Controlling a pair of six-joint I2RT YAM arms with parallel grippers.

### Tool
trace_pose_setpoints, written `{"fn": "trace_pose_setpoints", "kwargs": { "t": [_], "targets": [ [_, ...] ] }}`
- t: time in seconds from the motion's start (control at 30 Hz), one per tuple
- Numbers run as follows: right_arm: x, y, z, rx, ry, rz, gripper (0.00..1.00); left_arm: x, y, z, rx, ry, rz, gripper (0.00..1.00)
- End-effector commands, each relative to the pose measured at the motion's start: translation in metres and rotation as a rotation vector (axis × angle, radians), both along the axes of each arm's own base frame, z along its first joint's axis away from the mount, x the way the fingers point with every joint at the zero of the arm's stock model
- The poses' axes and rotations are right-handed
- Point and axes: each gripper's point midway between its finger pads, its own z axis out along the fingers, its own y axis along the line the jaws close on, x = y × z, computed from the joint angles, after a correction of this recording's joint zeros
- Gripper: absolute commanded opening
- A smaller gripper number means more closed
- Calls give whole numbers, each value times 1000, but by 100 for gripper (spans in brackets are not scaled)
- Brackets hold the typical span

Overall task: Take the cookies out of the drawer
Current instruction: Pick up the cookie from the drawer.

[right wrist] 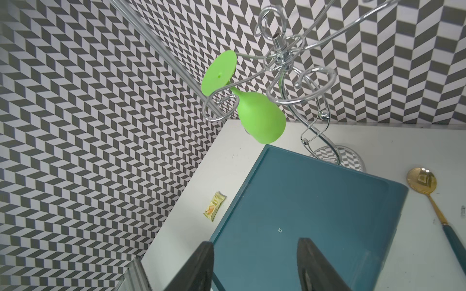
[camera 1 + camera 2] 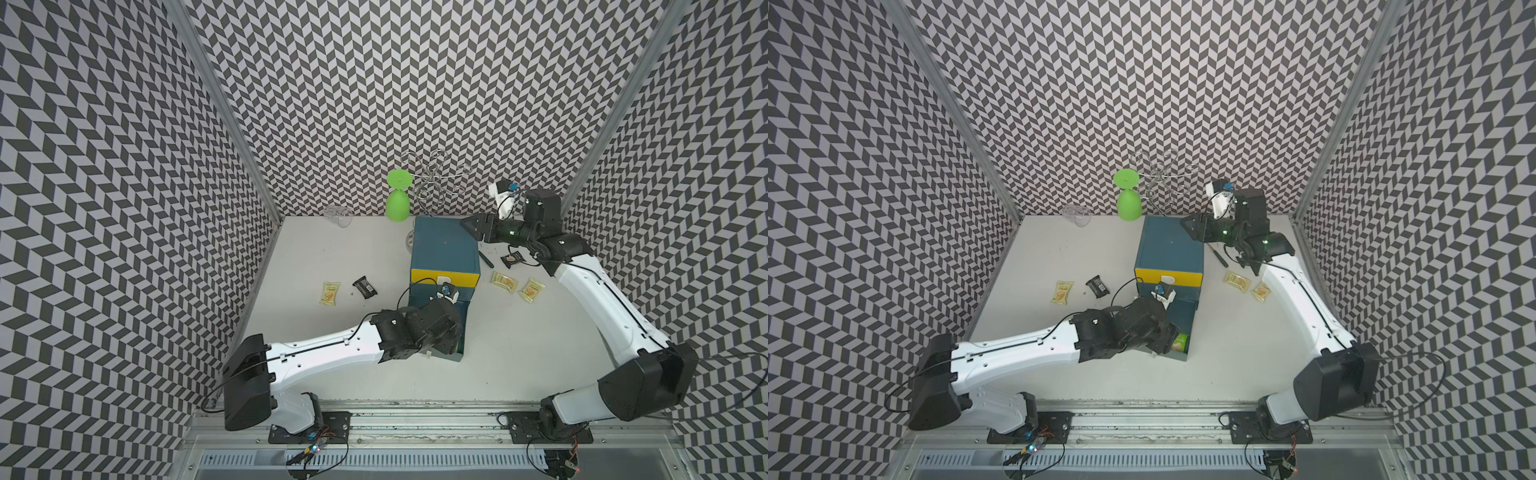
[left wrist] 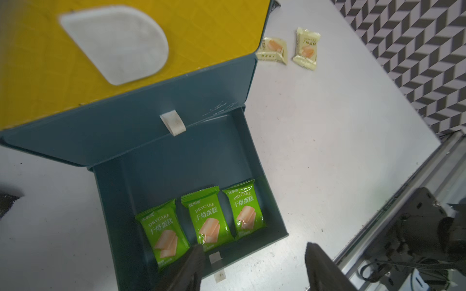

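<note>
Left wrist view: left pincer (image 3: 254, 247) spread, empty; three green cookies (image 3: 210, 221) in drawer (image 3: 176, 163), close by one fingertip (image 3: 193, 259).

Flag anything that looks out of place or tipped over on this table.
The clear glass by the back wall appears tipped on its side, while the green glass hangs from the wire rack. Nothing looks spilled.

I count three green cookie packets (image 3: 162, 234) (image 3: 209, 221) (image 3: 245, 210) in the drawer (image 3: 108, 201), three pale yellow packets (image 2: 330, 292) (image 2: 504, 281) (image 2: 532, 289), two black packets (image 2: 365, 286) (image 2: 512, 258), one green cup (image 2: 397, 205), one clear glass (image 2: 338, 216), one gold spoon (image 1: 421, 180) and one wire rack (image 1: 280, 60).
</note>
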Motion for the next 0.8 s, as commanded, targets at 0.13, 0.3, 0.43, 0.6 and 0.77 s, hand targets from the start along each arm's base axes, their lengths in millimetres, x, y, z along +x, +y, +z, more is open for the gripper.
{"fn": "trace_pose_setpoints", "kwargs": {
  "t": [0.13, 0.3, 0.43, 0.6, 0.77],
  "targets": [
    [-14, -15, -36, -37, 61, -23, 57, 10, -5, -42, 144, 88, -9, 65],
    [-23, -15, -42, -36, 64, -2, 57, 16, -14, -61, 168, 127, 6, 64],
    [-26, -14, -44, -31, 65, 8, 57, 19, -16, -81, 213, 170, 19, 64],
    [-31, -13, -45, -22, 70, 24, 57, 22, -14, -94, 247, 199, 50, 63],
    [-33, -12, -47, -20, 76, 31, 57, 19, -12, -99, 244, 234, 64, 62]
  ]
}}
